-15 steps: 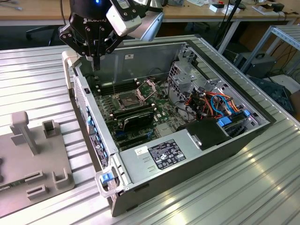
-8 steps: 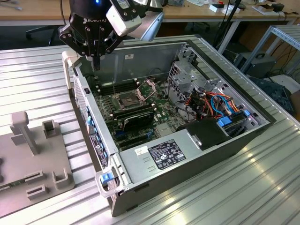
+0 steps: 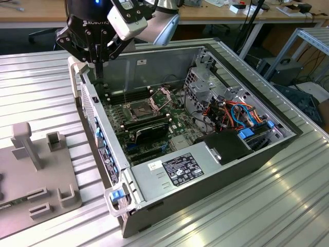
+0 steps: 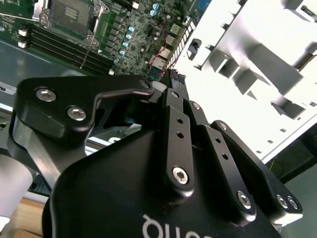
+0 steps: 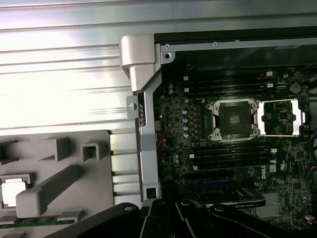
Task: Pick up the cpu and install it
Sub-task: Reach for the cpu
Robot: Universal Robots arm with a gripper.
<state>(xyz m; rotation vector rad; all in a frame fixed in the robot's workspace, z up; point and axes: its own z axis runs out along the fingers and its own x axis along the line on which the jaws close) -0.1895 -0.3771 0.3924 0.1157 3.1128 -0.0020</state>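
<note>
End effector (image 3: 98, 70) above computer case (image 3: 149, 67) edge

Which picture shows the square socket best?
First wrist view: the socket sits whole, seen straight down. The exterior view shows it from a slant; the second wrist view cuts part off.

White lettering (image 3: 95, 23) shows on the tool's (image 3: 99, 69) black body, just above the computer case (image 3: 205, 206). Inside the case, a printed label (image 3: 183, 170) sits on the power supply (image 3: 149, 186), with a white sticker (image 3: 156, 165) beside it. All of that print is too small to read.
</note>
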